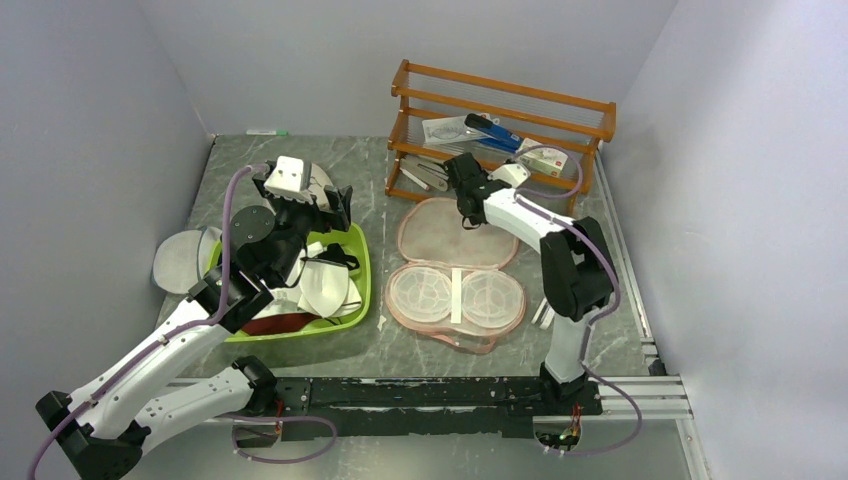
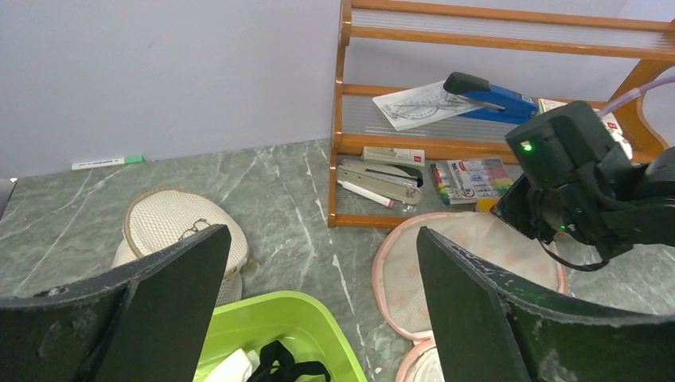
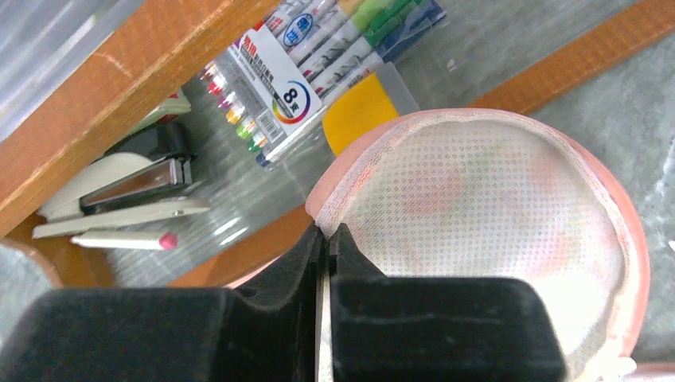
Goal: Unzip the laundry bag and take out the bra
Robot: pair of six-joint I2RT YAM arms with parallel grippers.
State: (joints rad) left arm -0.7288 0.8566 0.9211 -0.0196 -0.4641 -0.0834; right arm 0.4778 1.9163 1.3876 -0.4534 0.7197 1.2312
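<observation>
The peach-pink laundry bag (image 1: 455, 232) lies open on the table between the arms, its top flap folded back toward the rack. Its near half (image 1: 455, 297) holds two pale round cups with a white strip between them; I cannot tell whether they are the bra. My right gripper (image 1: 466, 215) is shut on the flap's far rim, shown in the right wrist view (image 3: 327, 231) with the mesh lining (image 3: 493, 207) beside it. My left gripper (image 1: 305, 205) is open and empty above the green basin; in the left wrist view (image 2: 322, 235) the bag (image 2: 477, 239) lies to its right.
The green basin (image 1: 358, 280) at left holds white, black and dark red garments. A round white mesh bag (image 1: 180, 260) lies left of it. A wooden rack (image 1: 500, 110) with a stapler, markers and papers stands just behind the bag. A green-capped marker (image 1: 265, 131) lies at the back wall.
</observation>
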